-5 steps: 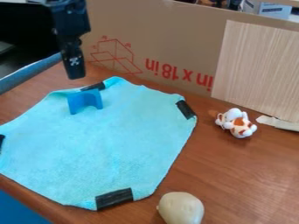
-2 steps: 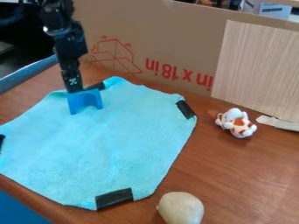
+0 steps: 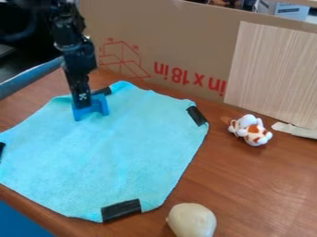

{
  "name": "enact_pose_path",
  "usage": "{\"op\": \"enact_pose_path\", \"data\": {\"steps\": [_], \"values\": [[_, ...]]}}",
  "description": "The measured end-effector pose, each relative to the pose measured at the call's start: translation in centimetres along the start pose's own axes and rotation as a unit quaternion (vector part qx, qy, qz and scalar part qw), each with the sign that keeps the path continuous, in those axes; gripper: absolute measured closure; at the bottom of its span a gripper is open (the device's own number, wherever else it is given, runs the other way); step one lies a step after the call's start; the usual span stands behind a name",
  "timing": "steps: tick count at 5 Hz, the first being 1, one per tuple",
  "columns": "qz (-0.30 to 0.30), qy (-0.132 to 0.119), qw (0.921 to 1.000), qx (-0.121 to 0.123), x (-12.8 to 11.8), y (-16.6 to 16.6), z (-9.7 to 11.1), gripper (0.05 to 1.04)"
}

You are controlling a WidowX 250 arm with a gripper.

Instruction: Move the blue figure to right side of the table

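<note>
Standing on the turquoise fabric cloth (image 3: 117, 157), upper left, the blue arch-shaped figure (image 3: 99, 103) spans left to right; the black two-finger gripper (image 3: 82, 105) overlaps its left part, open or closed I cannot tell; rightward, past the cloth's edge, brown wooden tabletop (image 3: 248, 185) runs between orange-and-white plush toy (image 3: 252, 131) and beige potato (image 3: 192, 221).

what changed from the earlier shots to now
The gripper has come down, from above the far left edge of the cloth to the blue figure, and now overlaps it in the view. Whether it has taken hold can't be told. The figure stayed in its place on the cloth; the cloth, the small white and orange toy and the potato haven't moved either.
</note>
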State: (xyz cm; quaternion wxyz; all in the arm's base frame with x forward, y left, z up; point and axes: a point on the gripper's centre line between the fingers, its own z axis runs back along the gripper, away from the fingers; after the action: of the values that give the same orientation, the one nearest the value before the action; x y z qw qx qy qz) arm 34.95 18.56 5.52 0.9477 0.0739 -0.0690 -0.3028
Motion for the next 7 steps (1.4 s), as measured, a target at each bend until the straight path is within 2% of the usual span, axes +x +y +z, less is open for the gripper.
{"op": "enact_pose_path", "data": {"steps": [1, 2, 3, 4, 5, 6, 7], "values": [[-0.009, 0.0, 0.9999, -0.009, 0.7, -0.6, -0.3, 0.132], [-0.013, 0.001, 0.9998, -0.015, 0.9, -1.0, -0.5, 0.402], [-0.008, 0.001, 0.9992, -0.04, 0.9, -1.7, -1.6, 0.703], [-0.006, 0.002, 0.9992, -0.039, 0.9, -1.6, -1.5, 0.846], [-0.003, -0.001, 0.9989, -0.047, 1.0, -1.9, -1.5, 0.846], [0.009, -0.016, 0.998, -0.06, 1.3, -2.3, -0.4, 0.846], [0.03, -0.048, 0.9983, -0.009, 3.4, -3.0, 5.7, 0.846]]}}
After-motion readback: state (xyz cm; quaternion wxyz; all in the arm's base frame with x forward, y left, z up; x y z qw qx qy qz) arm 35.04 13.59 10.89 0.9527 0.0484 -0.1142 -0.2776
